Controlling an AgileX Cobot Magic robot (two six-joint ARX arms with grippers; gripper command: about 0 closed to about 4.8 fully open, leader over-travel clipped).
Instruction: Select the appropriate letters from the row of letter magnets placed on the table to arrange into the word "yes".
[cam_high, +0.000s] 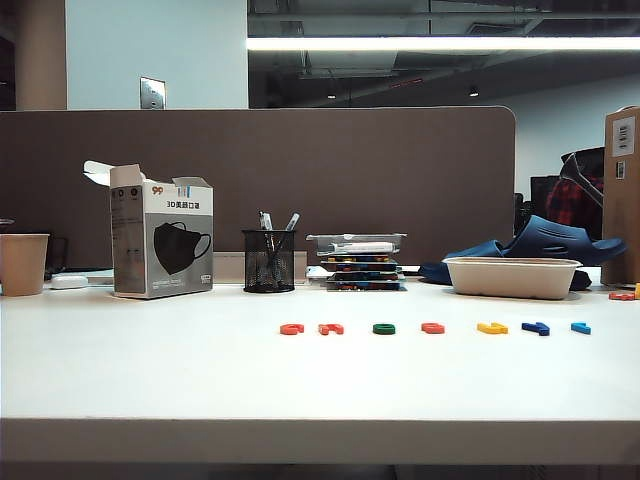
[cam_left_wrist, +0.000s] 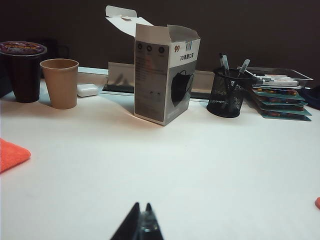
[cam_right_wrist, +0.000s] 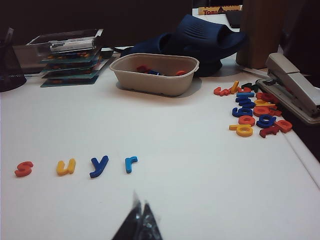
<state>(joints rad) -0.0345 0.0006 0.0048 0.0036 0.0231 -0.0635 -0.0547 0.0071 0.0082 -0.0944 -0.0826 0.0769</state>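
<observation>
So nothing's been picked yet. In the exterior view the row of letter magnets (cam_high: 435, 328) sits untouched across the lower middle of the worktop (cam_high: 150, 370), green e (cam_high: 384, 328) mid-row, dark blue y (cam_high: 536, 328) further right. Left wrist view: left gripper (cam_left_wrist: 141, 224) at the bottom edge, fingers pressed together, empty. Right wrist view: right gripper (cam_right_wrist: 140, 222) likewise closed, with red s (cam_right_wrist: 23, 169) at the left. The robot probably needs to spread its fingers and reach for the y first.

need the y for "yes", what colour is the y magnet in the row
Dark blue. The y shows best in the right wrist view, between the yellow u and the light-blue r.
</observation>
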